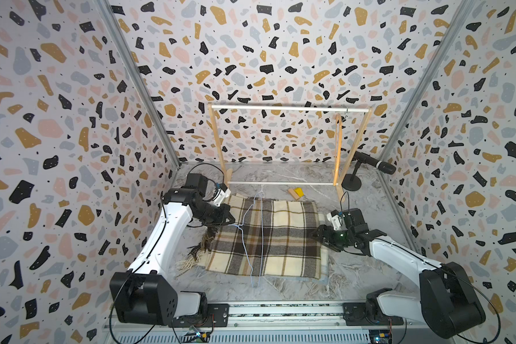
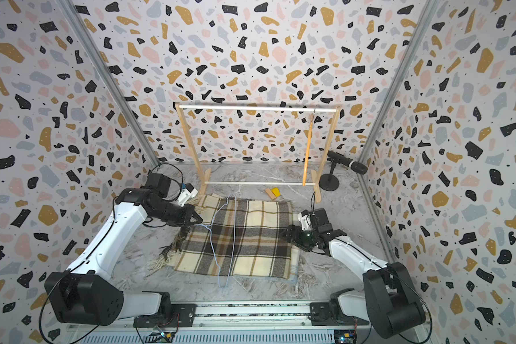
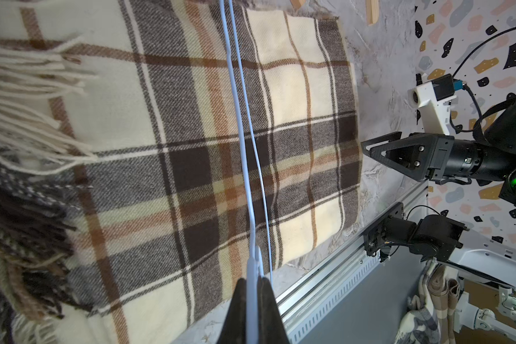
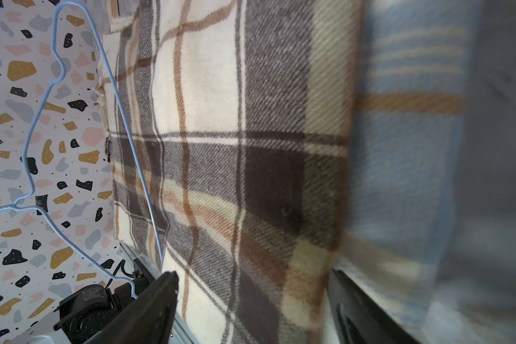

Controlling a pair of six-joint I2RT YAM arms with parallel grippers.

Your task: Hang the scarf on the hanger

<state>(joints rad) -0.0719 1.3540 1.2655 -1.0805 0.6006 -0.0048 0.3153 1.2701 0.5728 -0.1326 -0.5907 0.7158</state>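
Scarf [image 1: 280, 238] folded flat, centre of table [image 1: 355, 268]. Hanger [image 3: 254, 262] over it, left of centre, hook end pinched tight in left gripper [image 1: 232, 222]. Right gripper [image 1: 318, 238] low at scarf's right edge, jaws wide, holding nothing. Rack [image 1: 289, 109] far side.

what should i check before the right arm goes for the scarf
1. Left gripper shut on the hanger neck: ok.
2. Hanger lifted clear of the scarf: cannot tell.
3. Right gripper open at the scarf's edge: ok.
4. Scarf edge between the right jaws: cannot tell.
5. Scarf draped over the hanger: not ok.
6. Rack rail has free room: ok.
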